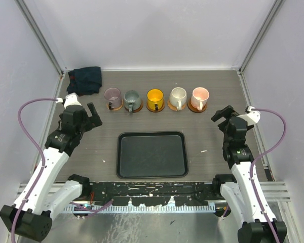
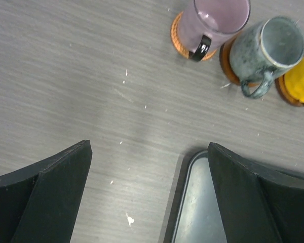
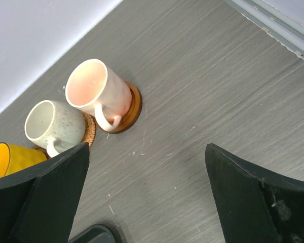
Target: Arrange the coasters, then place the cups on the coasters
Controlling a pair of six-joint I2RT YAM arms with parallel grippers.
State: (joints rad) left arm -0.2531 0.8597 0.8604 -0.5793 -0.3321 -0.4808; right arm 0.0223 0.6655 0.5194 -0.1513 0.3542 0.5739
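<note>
Several cups stand in a row at the back of the table, each on a brown coaster (image 1: pixel 134 108): mauve (image 1: pixel 112 94), grey-green (image 1: pixel 131 97), yellow-orange (image 1: pixel 155 96), cream white (image 1: pixel 178 95) and pink (image 1: pixel 200 95). My left gripper (image 1: pixel 94 116) hovers open in front of the row's left end, with nothing between its fingers. In the left wrist view the left gripper (image 2: pixel 148 147) has the mauve cup (image 2: pixel 218 20) and grey-green cup (image 2: pixel 271 48) ahead. My right gripper (image 1: pixel 221 114) is open and empty, right of the pink cup. From the right wrist, the right gripper (image 3: pixel 147 147) faces the pink cup (image 3: pixel 99 93) on its coaster (image 3: pixel 134 104).
A black rectangular tray (image 1: pixel 122 152) lies in the middle of the table between the arms; its corner shows by my left fingers (image 2: pixel 197 202). A dark blue cloth (image 1: pixel 86 79) is bunched in the back left corner. White walls enclose the table.
</note>
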